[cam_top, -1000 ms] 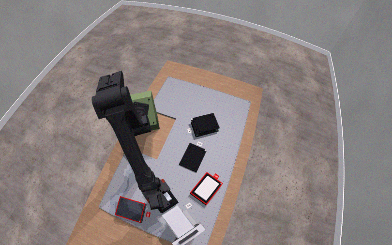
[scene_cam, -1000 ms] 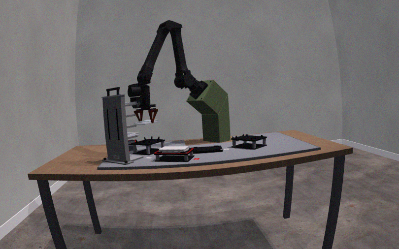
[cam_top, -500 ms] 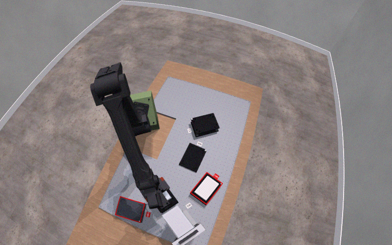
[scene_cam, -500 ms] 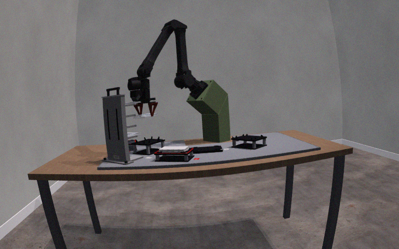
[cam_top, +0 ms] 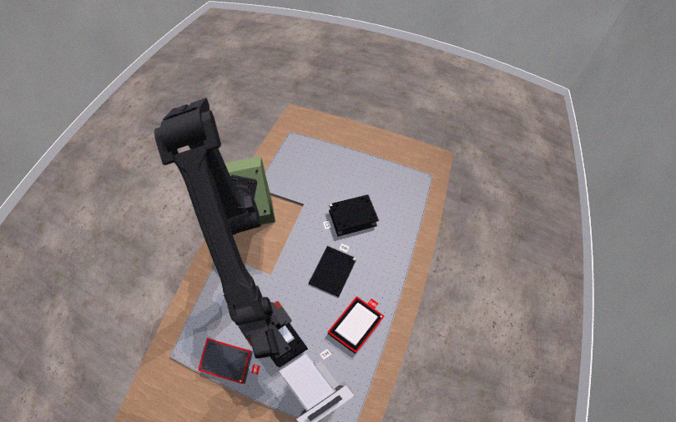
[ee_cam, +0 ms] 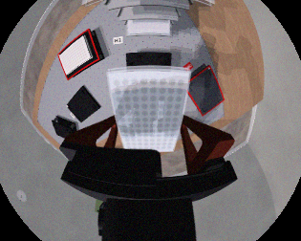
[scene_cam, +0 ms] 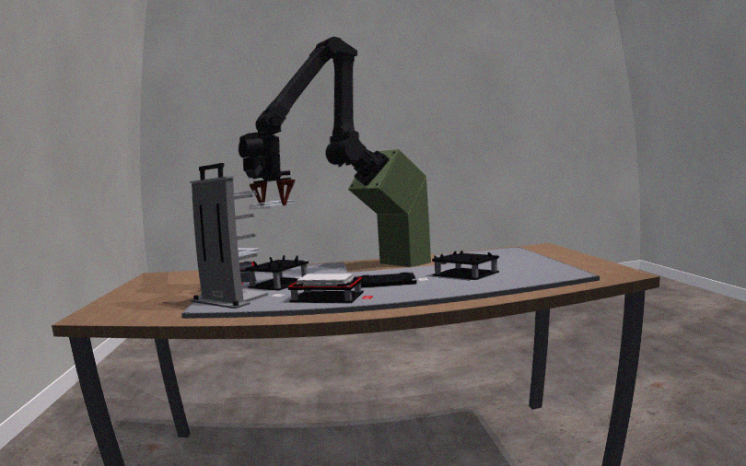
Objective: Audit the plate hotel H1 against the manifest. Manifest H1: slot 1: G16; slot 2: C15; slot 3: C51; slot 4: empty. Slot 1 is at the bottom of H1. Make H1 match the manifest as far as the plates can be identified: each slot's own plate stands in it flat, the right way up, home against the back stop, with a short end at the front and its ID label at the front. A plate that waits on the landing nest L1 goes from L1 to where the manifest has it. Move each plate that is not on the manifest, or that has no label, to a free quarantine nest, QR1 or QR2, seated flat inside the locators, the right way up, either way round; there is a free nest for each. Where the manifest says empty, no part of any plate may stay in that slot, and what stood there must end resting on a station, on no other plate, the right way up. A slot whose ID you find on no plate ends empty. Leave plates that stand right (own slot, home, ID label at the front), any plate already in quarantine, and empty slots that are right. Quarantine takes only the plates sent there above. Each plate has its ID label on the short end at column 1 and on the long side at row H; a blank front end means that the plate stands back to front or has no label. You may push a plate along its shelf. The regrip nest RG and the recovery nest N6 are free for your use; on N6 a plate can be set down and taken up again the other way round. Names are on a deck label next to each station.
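Observation:
The plate hotel H1 (scene_cam: 216, 237) stands at the near left end of the deck, its shelves facing the arm; it also shows from above in the top view (cam_top: 311, 385). A plate lies in a low slot (scene_cam: 247, 252). My gripper (scene_cam: 272, 193) is shut on a clear well plate (ee_cam: 149, 109), held level by its long sides. It hangs in front of the hotel at the height of the upper shelves (scene_cam: 244, 195), high above the black landing nest (scene_cam: 276, 266). No label can be read on the plate.
A red-framed quarantine nest (cam_top: 355, 324) holds a white plate. The other red-framed nest (cam_top: 224, 360) is empty. A flat black nest (cam_top: 332, 270) and a raised black nest (cam_top: 352, 214) lie farther along the deck. The green arm base (scene_cam: 399, 214) stands behind.

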`<state>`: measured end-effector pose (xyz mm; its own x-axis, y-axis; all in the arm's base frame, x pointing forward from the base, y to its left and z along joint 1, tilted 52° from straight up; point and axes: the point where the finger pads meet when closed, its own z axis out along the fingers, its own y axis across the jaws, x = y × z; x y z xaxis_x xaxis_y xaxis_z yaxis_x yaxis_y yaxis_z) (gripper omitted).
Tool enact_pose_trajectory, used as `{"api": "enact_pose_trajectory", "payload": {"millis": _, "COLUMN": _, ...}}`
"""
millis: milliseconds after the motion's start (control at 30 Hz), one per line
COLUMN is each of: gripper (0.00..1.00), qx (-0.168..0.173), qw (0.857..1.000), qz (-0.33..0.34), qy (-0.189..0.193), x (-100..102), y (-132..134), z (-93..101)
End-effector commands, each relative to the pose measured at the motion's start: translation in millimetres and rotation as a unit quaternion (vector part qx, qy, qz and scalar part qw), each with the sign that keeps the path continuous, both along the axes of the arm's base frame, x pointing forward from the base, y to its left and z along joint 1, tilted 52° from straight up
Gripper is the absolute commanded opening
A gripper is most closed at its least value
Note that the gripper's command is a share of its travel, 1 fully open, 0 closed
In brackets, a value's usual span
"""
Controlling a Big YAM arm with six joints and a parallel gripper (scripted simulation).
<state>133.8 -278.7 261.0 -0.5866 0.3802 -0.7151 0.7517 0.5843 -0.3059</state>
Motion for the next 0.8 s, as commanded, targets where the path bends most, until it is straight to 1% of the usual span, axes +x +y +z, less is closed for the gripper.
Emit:
{"api": "enact_pose_trajectory", "payload": {"millis": 0, "gripper": 0.86, "qx": -0.029, "qw": 0.999, "qz": 0.003, "qy": -0.023, "x": 4, "y": 4, "z": 39.5}}
{"api": "enact_pose_trajectory", "payload": {"millis": 33, "gripper": 0.86, "qx": -0.029, "qw": 0.999, "qz": 0.003, "qy": -0.024, "x": 3, "y": 6, "z": 40.9}}
{"api": "enact_pose_trajectory", "payload": {"millis": 67, "gripper": 0.86, "qx": -0.026, "qw": 0.999, "qz": -0.013, "qy": -0.033, "x": -5, "y": 2, "z": 41.5}}
{"api": "enact_pose_trajectory", "payload": {"millis": 133, "gripper": 0.86, "qx": -0.009, "qw": 0.999, "qz": -0.028, "qy": -0.044, "x": -9, "y": -5, "z": 36.4}}
{"api": "enact_pose_trajectory", "payload": {"millis": 233, "gripper": 0.86, "qx": 0.003, "qw": 0.997, "qz": -0.049, "qy": -0.067, "x": -17, "y": -12, "z": 36.5}}
{"api": "enact_pose_trajectory", "payload": {"millis": 500, "gripper": 0.86, "qx": 0.032, "qw": 0.985, "qz": -0.106, "qy": -0.132, "x": -41, "y": -26, "z": 40.5}}
{"api": "enact_pose_trajectory", "payload": {"millis": 567, "gripper": 0.86, "qx": 0.032, "qw": 0.985, "qz": -0.106, "qy": -0.132, "x": -41, "y": -26, "z": 40.5}}
{"api": "enact_pose_trajectory", "payload": {"millis": 767, "gripper": 0.86, "qx": 0.052, "qw": 0.971, "qz": -0.148, "qy": -0.18, "x": -58, "y": -36, "z": 43.7}}
